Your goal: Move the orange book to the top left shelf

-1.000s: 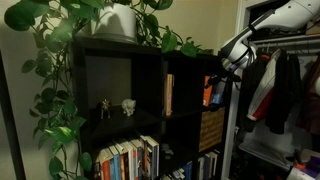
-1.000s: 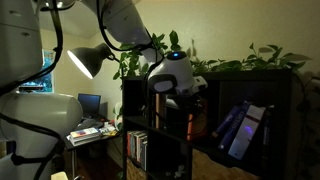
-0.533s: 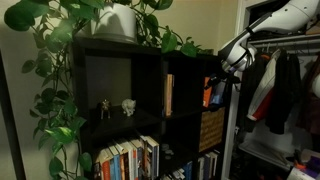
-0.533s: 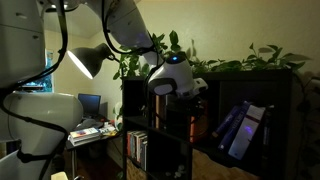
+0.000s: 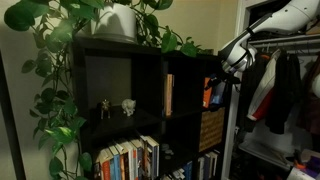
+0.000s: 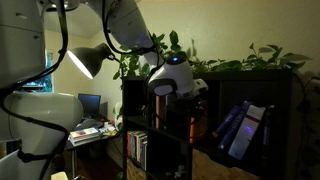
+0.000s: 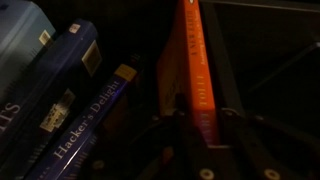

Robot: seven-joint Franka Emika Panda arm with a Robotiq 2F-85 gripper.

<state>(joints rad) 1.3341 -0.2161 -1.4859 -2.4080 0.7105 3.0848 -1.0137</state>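
Wrist view checked? Progress on the orange book (image 7: 195,70) is needed. — ops

Checked. The orange book is seen upright, spine toward the camera. Leaning blue books (image 7: 75,110) are beside it, with a dark gap between. The gripper (image 7: 205,128) is closed on it, one finger to each side of the spine's lower part. — ctrl

Is a grasp confirmed? — ops

Confirmed. The book is held between the fingers. — ctrl

Location on the bookcase (image 5: 158,60)? — ops

In an exterior view the orange book (image 5: 209,92) is found in an upper cubby at the opposite end from the wide cubby. The gripper (image 5: 230,62) is positioned at that cubby's mouth. A narrower cubby holding a tan-orange spine (image 5: 168,95) lies between the two. Only two small figurines (image 5: 116,106) are seen on the wide cubby's floor. — ctrl

Done versus left? — ops

Most of the transfer itself is judged done, since the book is held and is being set down. The approach and alignment are judged complete. To be done:
- the book set in the cubby beside the blue books and released

— ctrl
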